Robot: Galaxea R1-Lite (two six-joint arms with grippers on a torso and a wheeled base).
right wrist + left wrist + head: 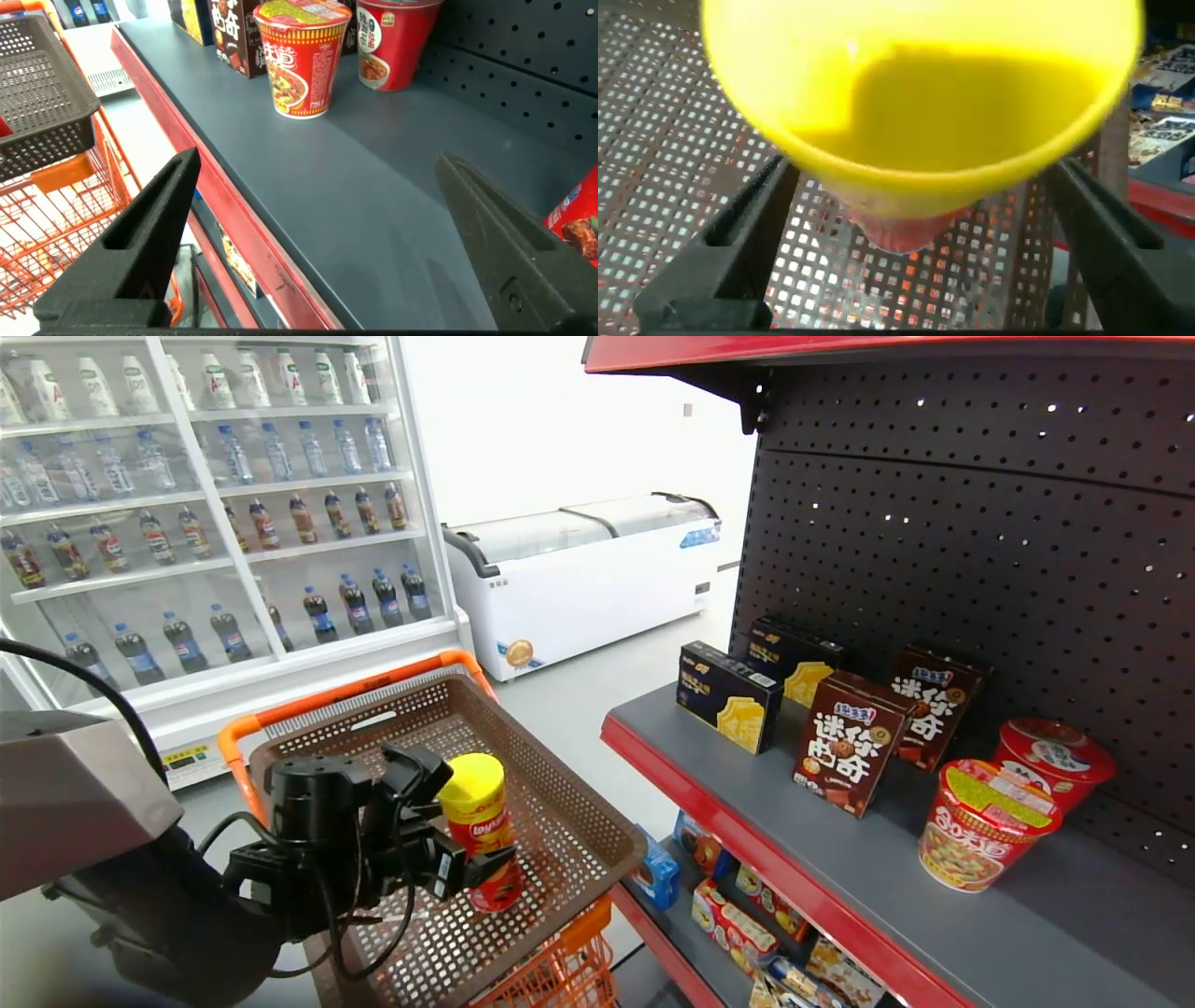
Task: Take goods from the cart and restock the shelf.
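My left hand [462, 821] is open around the chip can [483, 835], one finger on each side of the red body just under the yellow lid. My fingers are high on it because the lid end is the part that stands clear of the cart basket [569, 784] walls. The can is upright, inside the basket and over its perforated floor. It is resting on the mesh. Upright probably suits it, since it can go onto the shelf the way it stands.

My right hand [322, 247] hangs over the grey shelf [1074, 915] with its fingers apart and nothing between them. It is parked there, out of the left arm's way, and looks ready for a handover or a nudge if needed.

The shelf stock sits toward the pegboard back:
- dark boxes [733, 695] at the cart end
- brown boxes [850, 742] next to them
- two cup noodles [985, 821] further along

The front strip of the shelf and the stretch past the cups are bare, so that is the likely drop zone.

My read of the step: the can is not yet grasped, and the lift out and carry across to the shelf are not yet done. The risk is clipping the basket rim on the way out.
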